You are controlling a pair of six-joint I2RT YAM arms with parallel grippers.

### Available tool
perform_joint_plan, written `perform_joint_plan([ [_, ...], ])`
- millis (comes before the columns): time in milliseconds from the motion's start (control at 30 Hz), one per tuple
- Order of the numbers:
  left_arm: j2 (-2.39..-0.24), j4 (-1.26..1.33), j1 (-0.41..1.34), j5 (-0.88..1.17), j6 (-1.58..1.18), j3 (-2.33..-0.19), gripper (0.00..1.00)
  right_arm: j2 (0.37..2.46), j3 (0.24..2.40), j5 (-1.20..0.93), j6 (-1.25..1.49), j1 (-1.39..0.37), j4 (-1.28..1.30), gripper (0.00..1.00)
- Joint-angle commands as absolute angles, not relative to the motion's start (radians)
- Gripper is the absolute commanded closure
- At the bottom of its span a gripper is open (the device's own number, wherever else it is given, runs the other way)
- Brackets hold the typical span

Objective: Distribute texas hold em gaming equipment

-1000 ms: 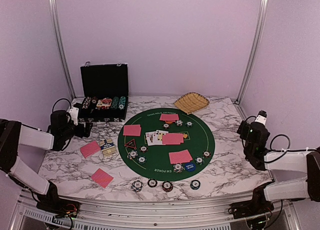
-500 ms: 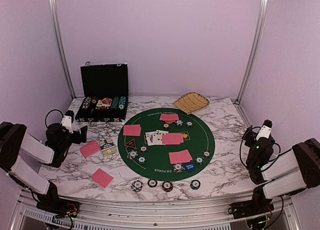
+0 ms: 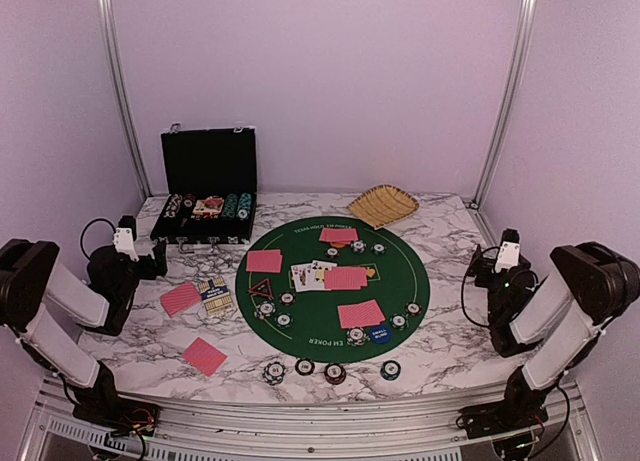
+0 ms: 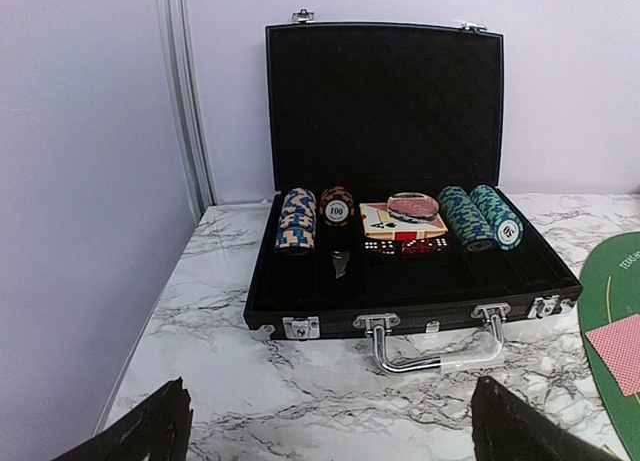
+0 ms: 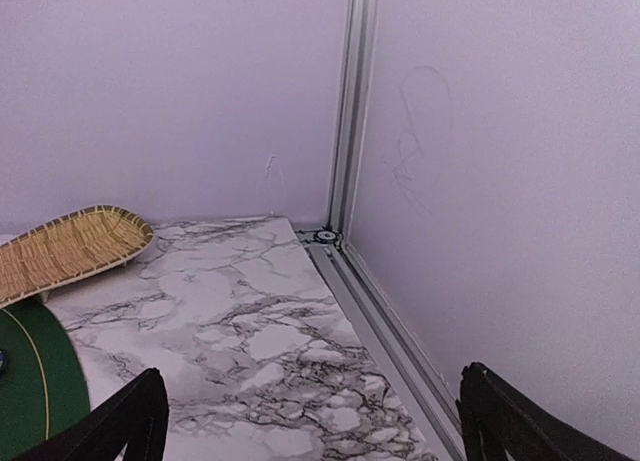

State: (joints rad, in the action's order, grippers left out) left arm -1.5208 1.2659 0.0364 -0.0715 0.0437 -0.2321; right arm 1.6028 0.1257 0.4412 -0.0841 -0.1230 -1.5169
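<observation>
Pink-backed cards (image 3: 361, 313) lie in several spots on the round green mat (image 3: 405, 271), with face-up cards (image 3: 310, 274) at its middle. Two more pink-backed cards (image 3: 181, 298) lie left of the mat. Striped chips (image 3: 358, 247) dot the mat, and several others (image 3: 335, 372) line the table's front edge. A blue button (image 3: 377, 333) and a triangular marker (image 3: 262, 287) are on the mat. My left gripper (image 3: 155, 264) (image 4: 335, 426) is open and empty in front of the black case. My right gripper (image 3: 483, 266) (image 5: 315, 411) is open and empty over bare marble at the right edge.
The open black case (image 3: 208, 196) (image 4: 400, 291) holds chip stacks (image 4: 297, 219), dice and a card box. A tan woven basket (image 3: 383, 205) (image 5: 70, 249) stands at the back. A small card box (image 3: 214, 294) lies left of the mat. Walls and an aluminium rail (image 5: 390, 321) close the right side.
Both arms have stayed near the table's outer edges. The left gripper drew away from the case. The right wrist turned toward the back right corner. Both grippers stayed open.
</observation>
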Motion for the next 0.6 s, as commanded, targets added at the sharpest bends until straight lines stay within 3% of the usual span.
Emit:
perform_joint_plan([
  [0, -1.525, 1.258, 0.029, -0.078, 0.026, -0.243, 0.01, 1.608, 0.24, 0.226, -0.071, -0.045, -1.365, 0.01],
  [567, -1.529, 1.252, 0.029, -0.105, 0.014, -0.249, 0.01, 1.602, 0.236, 0.227, -0.074, -0.043, -1.375, 0.01],
])
